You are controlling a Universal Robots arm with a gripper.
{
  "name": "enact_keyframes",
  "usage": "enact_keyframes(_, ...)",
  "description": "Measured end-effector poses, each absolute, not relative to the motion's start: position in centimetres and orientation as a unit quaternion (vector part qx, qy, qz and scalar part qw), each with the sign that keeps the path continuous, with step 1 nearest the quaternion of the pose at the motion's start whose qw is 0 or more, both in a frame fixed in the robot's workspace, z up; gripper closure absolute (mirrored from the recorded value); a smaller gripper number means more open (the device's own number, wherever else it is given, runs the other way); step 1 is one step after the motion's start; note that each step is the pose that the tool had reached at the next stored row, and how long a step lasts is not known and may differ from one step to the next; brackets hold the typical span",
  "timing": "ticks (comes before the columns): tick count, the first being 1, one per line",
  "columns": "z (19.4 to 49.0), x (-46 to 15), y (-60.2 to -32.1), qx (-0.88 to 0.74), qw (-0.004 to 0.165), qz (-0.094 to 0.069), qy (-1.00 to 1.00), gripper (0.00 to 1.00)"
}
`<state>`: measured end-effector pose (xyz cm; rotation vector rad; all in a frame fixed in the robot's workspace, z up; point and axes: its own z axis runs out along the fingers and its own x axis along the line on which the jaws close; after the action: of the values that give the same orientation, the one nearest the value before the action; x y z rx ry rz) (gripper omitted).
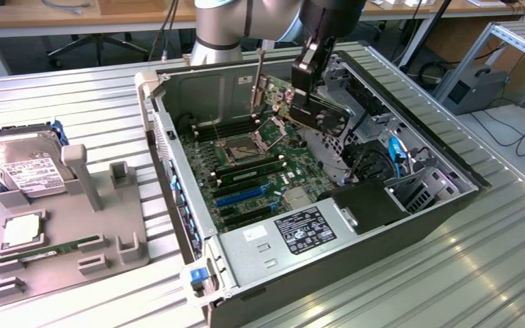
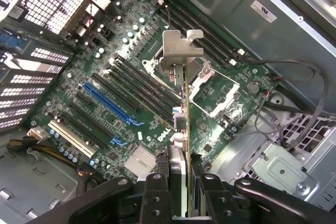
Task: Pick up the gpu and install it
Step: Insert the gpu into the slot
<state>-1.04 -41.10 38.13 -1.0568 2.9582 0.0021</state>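
Exterior view, from its left to its right. A grey fixture (image 1: 107, 225) lies on the slatted table (image 1: 481, 273). It carries a silver hard drive (image 1: 27, 166) with a white label, a square processor chip (image 1: 21, 231) and a narrow green RAM stick (image 1: 48, 249).

Beside the fixture, the open computer case (image 1: 335, 273) lies on its side with the motherboard (image 1: 253, 178) exposed. The processor socket (image 1: 244, 145) stands open and bare.

Above the far part of the board, the gripper (image 1: 306, 78) reaches down into the case. It is pinching the gpu (image 1: 322, 113) by the card's upper edge. The card hangs tilted over the board, near the socket, and is not seated in any slot.

Wrist view: the gripper (image 2: 181, 184) has one finger on each side of the gpu (image 2: 187, 129), seen edge-on. The pale metal bracket (image 2: 181, 50) is at the card's far end. The blue expansion slot (image 2: 110, 103) lies apart from the card, unoccupied.
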Motion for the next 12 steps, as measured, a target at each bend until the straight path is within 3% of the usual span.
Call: enact_keyframes(12,38.13,-1.04,-41.1,-0.367,0.0,0.001,0.93,0.73)
